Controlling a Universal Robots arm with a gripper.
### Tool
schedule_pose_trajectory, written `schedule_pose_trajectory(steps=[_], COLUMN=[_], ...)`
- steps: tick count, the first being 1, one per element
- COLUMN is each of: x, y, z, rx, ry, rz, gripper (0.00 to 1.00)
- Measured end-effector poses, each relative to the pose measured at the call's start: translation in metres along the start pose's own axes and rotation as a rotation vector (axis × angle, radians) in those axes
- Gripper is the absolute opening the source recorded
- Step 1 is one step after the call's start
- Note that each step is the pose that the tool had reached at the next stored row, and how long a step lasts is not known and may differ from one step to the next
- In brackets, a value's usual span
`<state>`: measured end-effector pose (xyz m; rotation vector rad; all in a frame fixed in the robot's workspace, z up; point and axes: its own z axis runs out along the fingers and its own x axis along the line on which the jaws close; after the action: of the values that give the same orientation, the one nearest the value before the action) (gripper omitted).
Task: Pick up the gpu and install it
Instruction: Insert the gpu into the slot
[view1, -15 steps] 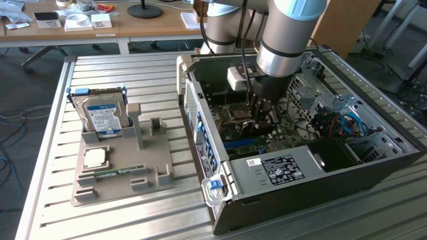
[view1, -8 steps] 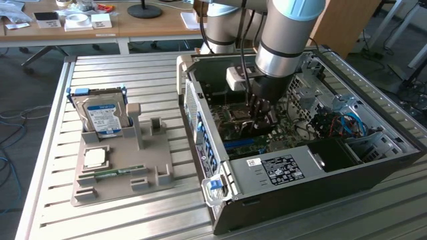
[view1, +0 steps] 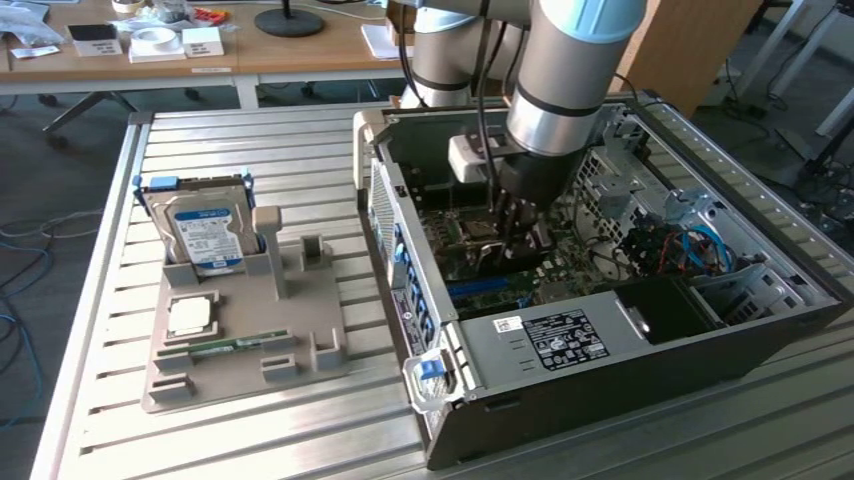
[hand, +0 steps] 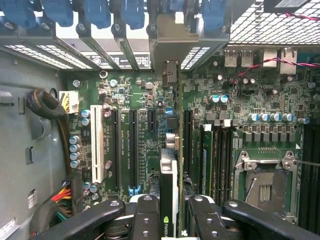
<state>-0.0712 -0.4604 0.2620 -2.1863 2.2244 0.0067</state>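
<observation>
The gpu (hand: 169, 175) stands on edge between my gripper's (hand: 172, 220) black fingers (hand: 145, 217), which are shut on it. I see its thin green board and black cooler from above, with the metal bracket end (hand: 170, 45) reaching toward the case's rear slot openings. It sits in line with the long black expansion slots (hand: 132, 145) on the green motherboard (hand: 240, 90). Whether it touches a slot I cannot tell. In the exterior view my gripper (view1: 514, 235) reaches down inside the open computer case (view1: 601, 330).
Blue slot latches (hand: 95, 12) line the case's rear wall. An empty CPU socket (hand: 265, 182) and a cable bundle (hand: 60, 195) flank the slots. On the exterior view's left, a grey holder (view1: 307, 350) carries a hard drive (view1: 207, 235), a RAM stick (view1: 240, 343) and a CPU (view1: 191, 315).
</observation>
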Motion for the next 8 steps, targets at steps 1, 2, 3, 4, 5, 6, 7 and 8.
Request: schedule_pose_trajectory(steps=[1,2,3,4,5,6,7,8], x=[0.0,-0.0001,-0.0001,-0.0001,-0.0001,-0.0001,-0.0001,0.0], y=[0.0001,0.0003,0.0004,0.0007,0.0011,0.0016,0.0019,0.0024], z=[0.0001,0.0002,0.0003,0.0003,0.0003,0.0004,0.0003,0.0003], rx=[0.0,0.0001,0.0001,0.0002,0.0002,0.0002,0.0002,0.0002], ry=[-0.0001,-0.0002,-0.0003,-0.0004,-0.0005,-0.0005,-0.0004,-0.0003], rz=[0.0,0.0,0.0,0.0,0.0,0.0,0.0,0.0], gripper=[0.27,0.27,0.27,0.27,0.27,0.27,0.27,0.27])
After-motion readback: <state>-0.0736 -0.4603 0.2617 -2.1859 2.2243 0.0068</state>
